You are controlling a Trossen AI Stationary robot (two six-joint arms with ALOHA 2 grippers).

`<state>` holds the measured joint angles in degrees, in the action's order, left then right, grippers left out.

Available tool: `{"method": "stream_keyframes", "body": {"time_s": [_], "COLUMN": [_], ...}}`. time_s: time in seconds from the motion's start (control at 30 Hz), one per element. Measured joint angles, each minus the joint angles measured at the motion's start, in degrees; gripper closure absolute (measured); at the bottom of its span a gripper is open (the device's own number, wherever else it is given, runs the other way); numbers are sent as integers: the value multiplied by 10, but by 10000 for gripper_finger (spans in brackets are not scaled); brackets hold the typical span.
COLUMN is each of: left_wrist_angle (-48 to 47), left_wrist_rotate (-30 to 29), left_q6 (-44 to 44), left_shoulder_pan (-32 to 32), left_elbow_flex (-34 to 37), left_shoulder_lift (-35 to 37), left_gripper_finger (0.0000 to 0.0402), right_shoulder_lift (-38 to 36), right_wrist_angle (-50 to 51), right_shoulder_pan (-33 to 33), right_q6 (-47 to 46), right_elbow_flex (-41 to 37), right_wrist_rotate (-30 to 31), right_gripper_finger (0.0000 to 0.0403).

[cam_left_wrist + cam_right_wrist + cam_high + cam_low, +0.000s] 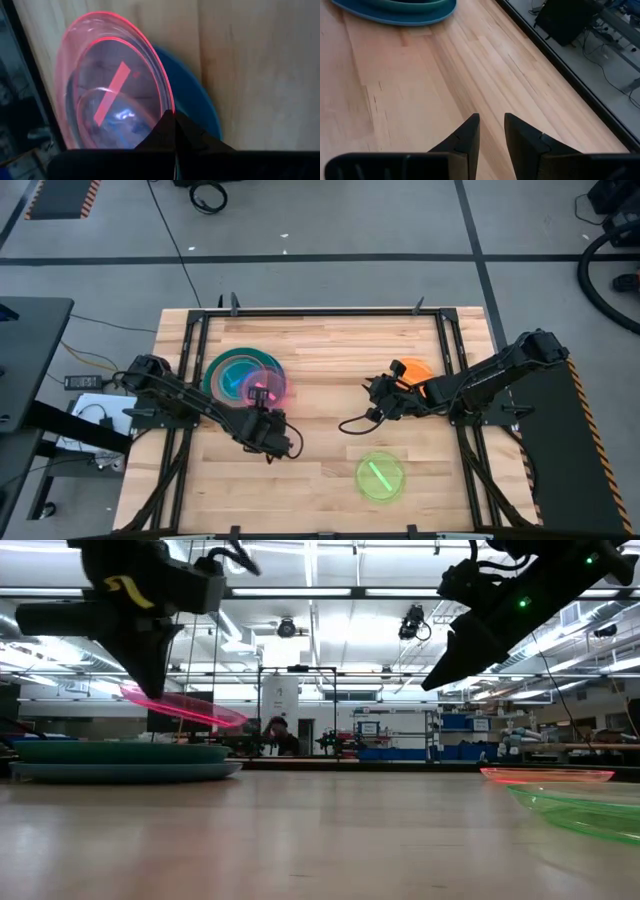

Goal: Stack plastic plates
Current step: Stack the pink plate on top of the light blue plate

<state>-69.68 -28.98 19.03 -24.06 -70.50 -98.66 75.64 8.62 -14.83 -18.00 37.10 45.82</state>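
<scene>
A stack of plates [232, 372] with a blue one at the bottom and teal ones on it lies at the table's far left; it also shows in the low view [120, 760]. My left gripper [258, 412] is shut on the translucent pink plate [266, 386], held tilted above the stack's right side [185, 705]. The orange plate [414, 368] lies flat at the far right, the lime plate [381, 476] flat at the near right. My right gripper [378, 392] hovers open and empty left of the orange plate, above bare wood [490, 131]. My left gripper pinches the pink plate's near rim [169, 112] between its two fingers. The fingers come from the table's near side, slanting down. The plate is lifted clear and tilted, its far edge low over the stack.
A dark metal frame [320, 312] borders the wooden table. Bare wood lies open in the middle, between the stack and the two loose plates. A black cable [352, 423] loops in the air from my right gripper.
</scene>
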Motion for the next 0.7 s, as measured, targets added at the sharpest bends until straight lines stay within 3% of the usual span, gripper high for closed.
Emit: {"method": "stream_keyframes", "body": {"time_s": [0.37,0.7], "left_wrist_angle": [-28,37], "left_wrist_rotate": [-17,-17], "left_q6": [107,148], "left_shoulder_pan": [-28,-22], "left_elbow_flex": [88,215], "left_shoulder_lift": [88,181], "left_gripper_finger": [400,400], "right_shoulder_lift": [0,0], "right_wrist_angle": [-5,-10], "right_shoulder_pan": [0,0], "right_q6": [1,2], "right_elbow_flex": [0,0], "right_wrist_rotate": [-2,-4], "right_gripper_finger": [302,302]}}
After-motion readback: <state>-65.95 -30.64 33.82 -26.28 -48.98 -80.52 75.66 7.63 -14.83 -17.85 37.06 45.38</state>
